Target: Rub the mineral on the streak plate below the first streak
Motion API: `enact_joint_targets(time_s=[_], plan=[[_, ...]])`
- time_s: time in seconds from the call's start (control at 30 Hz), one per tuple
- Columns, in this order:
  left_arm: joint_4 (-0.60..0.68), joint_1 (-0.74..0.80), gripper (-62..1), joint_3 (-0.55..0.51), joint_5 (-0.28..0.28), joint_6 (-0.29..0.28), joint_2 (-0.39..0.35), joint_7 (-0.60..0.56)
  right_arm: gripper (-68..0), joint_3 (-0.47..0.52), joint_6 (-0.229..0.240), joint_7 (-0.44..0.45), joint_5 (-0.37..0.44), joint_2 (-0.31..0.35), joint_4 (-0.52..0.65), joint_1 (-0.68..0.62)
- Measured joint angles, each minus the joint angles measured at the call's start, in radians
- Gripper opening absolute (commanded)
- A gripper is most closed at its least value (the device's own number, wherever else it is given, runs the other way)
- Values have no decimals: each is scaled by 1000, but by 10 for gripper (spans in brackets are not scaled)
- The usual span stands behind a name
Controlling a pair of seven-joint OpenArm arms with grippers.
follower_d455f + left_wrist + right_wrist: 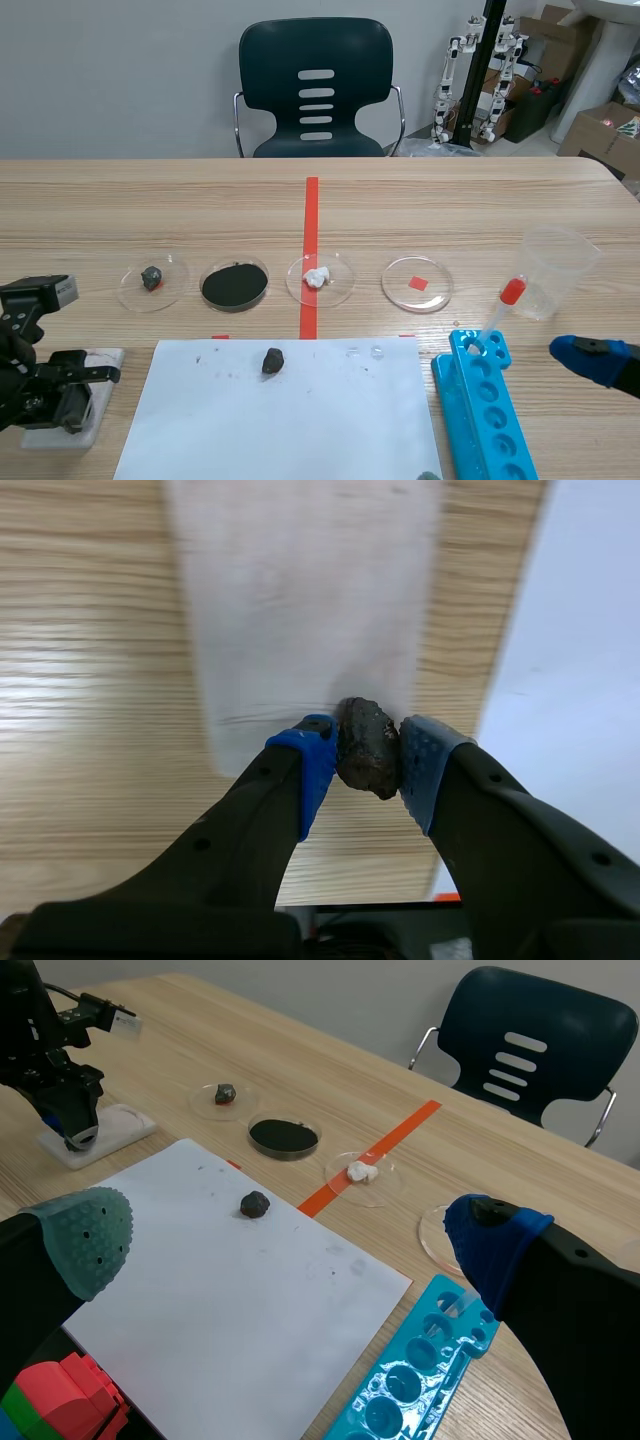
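Note:
In the left wrist view my left gripper (368, 768) is shut on a small dark mineral (366, 742), held at the near edge of the white streak plate (300, 610). A faint streak runs across the plate just ahead of the blue pads (312, 765). In the scene view that gripper (68, 400) hangs over the plate (100, 362) at the table's front left. My right gripper (290, 1245) is open and holds nothing; it stays raised at the right, by the blue rack (482, 410).
A white paper sheet (300, 420) lies at the front with a dark rock (272, 360) on it. Behind it stand several petri dishes (152, 280), one full of black powder (235, 284). A plastic cup (555, 268) and a red-capped dropper (505, 300) are at the right.

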Motion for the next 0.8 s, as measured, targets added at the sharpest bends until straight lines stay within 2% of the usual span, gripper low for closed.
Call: enact_joint_targets(time_s=[0.1,0.2,0.27,0.37,0.47,0.5,0.6,0.7,0.8], plan=[[0,0,-509,1,-26,-19,9,0,4,0,0,0,0,0,0,0],[0,0,-509,1,-6,-18,11,0,4,0,0,0,0,0,0,0],[1,-3,-509,3,64,10,15,3,4,0,0,0,0,0,0,0],[3,-8,-509,5,213,72,15,19,4,0,0,0,0,0,0,0],[1,-5,-509,5,287,100,7,24,4,0,0,0,0,0,0,0],[0,-5,-509,5,296,105,8,24,4,0,0,0,0,0,0,0],[0,-5,-509,5,272,104,8,23,4,0,0,0,0,0,0,0],[0,-5,-509,5,180,73,8,19,4,0,0,0,0,0,0,0],[0,-6,-509,3,116,46,5,15,4,0,0,0,0,0,0,0]])
